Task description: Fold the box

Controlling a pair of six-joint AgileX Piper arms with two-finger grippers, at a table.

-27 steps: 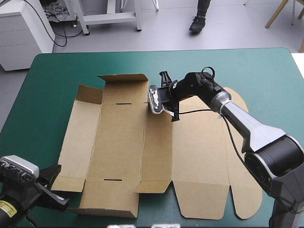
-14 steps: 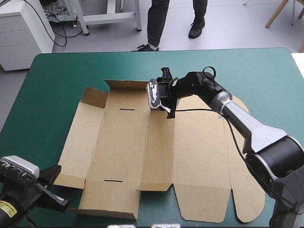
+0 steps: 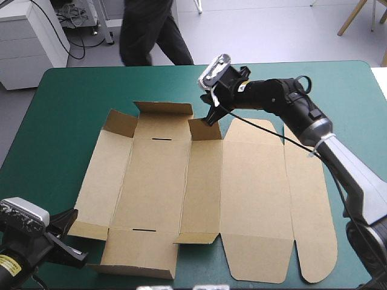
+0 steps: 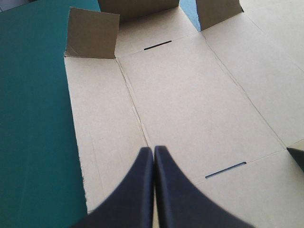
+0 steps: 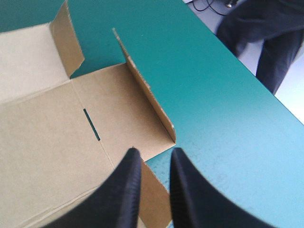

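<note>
Box: a flat cut sheet of brown corrugated board (image 3: 199,193) lies across the middle of the teal-green table cover (image 3: 72,90), with its rounded lid panel (image 3: 311,211) toward the right edge.
Right hand: the right gripper (image 5: 152,153) is at the sheet's far edge, its black fingers all but closed, holding nothing above the small square flap (image 3: 204,128), which stands nearly upright.
Left hand: the left gripper (image 4: 153,148) is at the near-left corner, its fingers pressed together on nothing, aimed across the sheet.
Risk, slip: if the fingers pinch only the flap's corner, a pull could let the board slide out and drop flat.
Risk, drag: nothing pins the sheet, so lifting the side wall by this flap may shift or skew the whole board instead of creasing it.
Risk, tear: bending off the score line could crumple the flap.
Around: the wide far flap (image 3: 162,110) and the far-left flap (image 3: 119,124) are part raised, and two narrow slots (image 3: 161,139) (image 3: 141,229) mark the base panel.
In the way: the wide far flap stands just beside the small square one and could catch it as it swings inward.
</note>
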